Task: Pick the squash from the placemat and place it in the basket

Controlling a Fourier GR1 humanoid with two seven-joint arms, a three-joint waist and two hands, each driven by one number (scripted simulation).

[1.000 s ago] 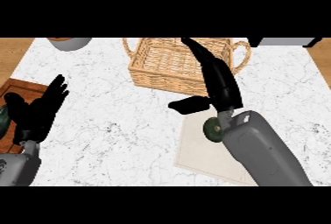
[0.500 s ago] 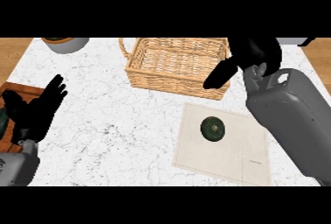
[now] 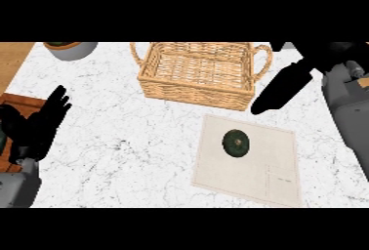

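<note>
So we're looking at the marble counter [image 3: 130, 161] first, since it carries everything. Toward its far edge, about the middle, sits the wicker basket [image 3: 198, 73], handles at both ends, nothing inside that we can see. Nearer the front right corner lies the pale placemat [image 3: 267, 171], turned a little askew to the counter's edges, and the squash [image 3: 235, 143] sits on its far left part, close to the basket's near wall.

Our right hand [image 3: 284, 88] hangs just beside the basket's right end, above the placemat's far edge, thumb stretched out toward the near left, holding nothing. Our left hand [image 3: 39, 127] is resting at the left edge, fingers up and relaxed, also holding nothing. A grey bowl [image 3: 71, 49] pokes in at the far left corner.

Our read on the step: the pick hasn't happened, we're at the approach. Next move probably means bringing the right hand down and nearer over the squash, then curling fingers and thumb round it before lifting it over the basket rim.

As for orientation, the squash looks like a dark, roundish blob, a bit taller than wide in the head view, with a paler spot at its centre. We'd guess its long axis is near vertical, stem end up, but we honestly can't tell for sure.
</note>
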